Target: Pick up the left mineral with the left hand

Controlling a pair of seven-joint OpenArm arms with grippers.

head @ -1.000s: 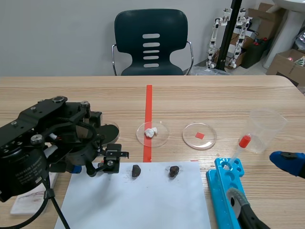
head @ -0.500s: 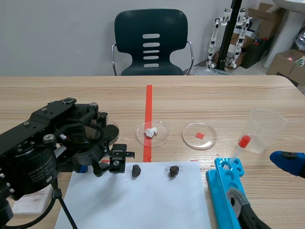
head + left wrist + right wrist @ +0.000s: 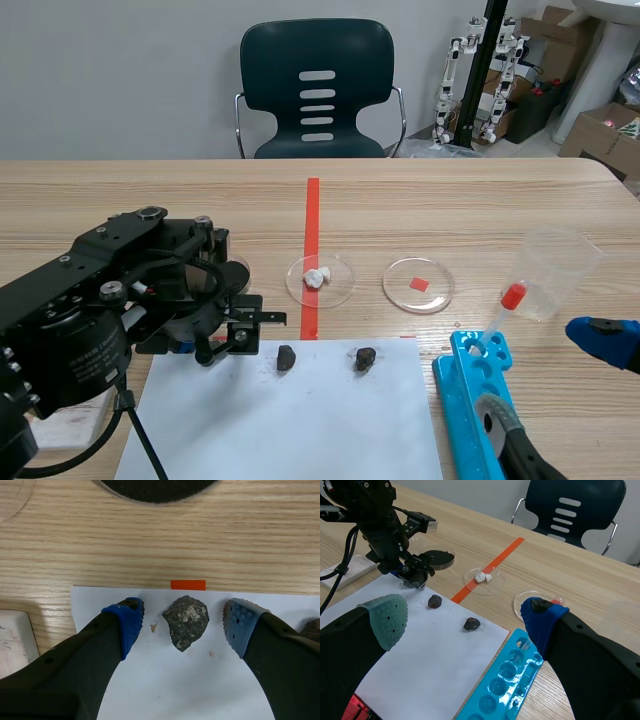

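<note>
While the left gripper (image 3: 183,626) holds its fingers wide apart, the left mineral (image 3: 186,621) lies right between them, touching neither, on the white paper (image 3: 165,690) in the scene view's lower middle.

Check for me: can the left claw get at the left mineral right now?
Probably yes. The left claw is open, with the left mineral lying between its pads on the white paper, and nothing in between.

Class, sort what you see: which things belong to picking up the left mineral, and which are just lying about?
Job: left mineral; left gripper, open, either side of it.
Lying about: right mineral; petri dish with white lumps; second petri dish; plastic cup; dropper; blue rack.
</note>
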